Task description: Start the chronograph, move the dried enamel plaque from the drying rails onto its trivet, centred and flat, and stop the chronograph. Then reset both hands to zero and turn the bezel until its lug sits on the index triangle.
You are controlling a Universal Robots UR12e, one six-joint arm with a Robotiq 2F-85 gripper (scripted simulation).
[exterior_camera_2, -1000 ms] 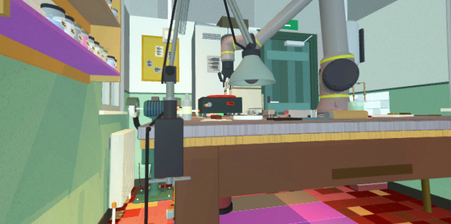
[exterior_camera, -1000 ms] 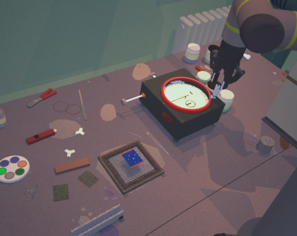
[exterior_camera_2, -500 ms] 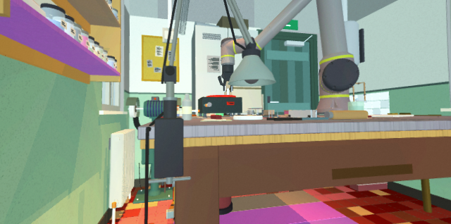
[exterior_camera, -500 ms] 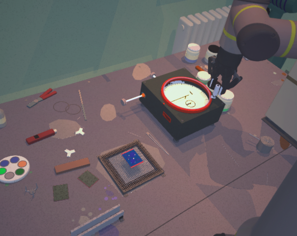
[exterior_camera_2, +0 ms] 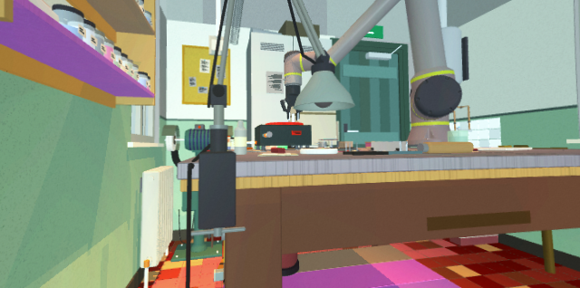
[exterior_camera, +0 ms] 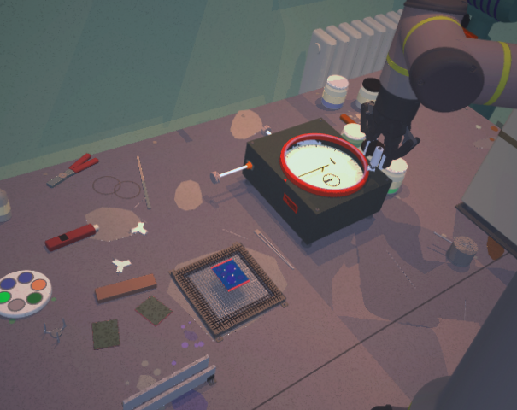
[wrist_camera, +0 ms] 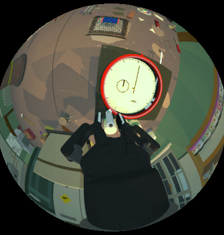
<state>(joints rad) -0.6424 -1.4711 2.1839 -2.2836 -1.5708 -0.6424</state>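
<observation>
The black chronograph box (exterior_camera: 316,176) sits on the far middle of the bench, with a cream dial (exterior_camera: 325,167) and a red bezel (exterior_camera: 323,189). A white cylindrical lug (exterior_camera: 377,155) stands at the bezel's right rim. My gripper (exterior_camera: 379,161) is partly open around the lug and holds nothing. In the wrist camera the lug (wrist_camera: 110,124) sits between my fingers. A white pusher rod (exterior_camera: 230,172) sticks out of the box's left side. The blue enamel plaque (exterior_camera: 230,274) lies flat on the mesh trivet (exterior_camera: 227,288) nearer the front. The empty drying rails (exterior_camera: 170,387) lie at the front edge.
Behind the chronograph stand several paint jars (exterior_camera: 335,92) and a white radiator (exterior_camera: 351,48). A jar (exterior_camera: 396,174) sits just right of the box. A palette (exterior_camera: 21,293), red tools (exterior_camera: 70,236), a brown block (exterior_camera: 125,287) and dark squares (exterior_camera: 105,334) lie left.
</observation>
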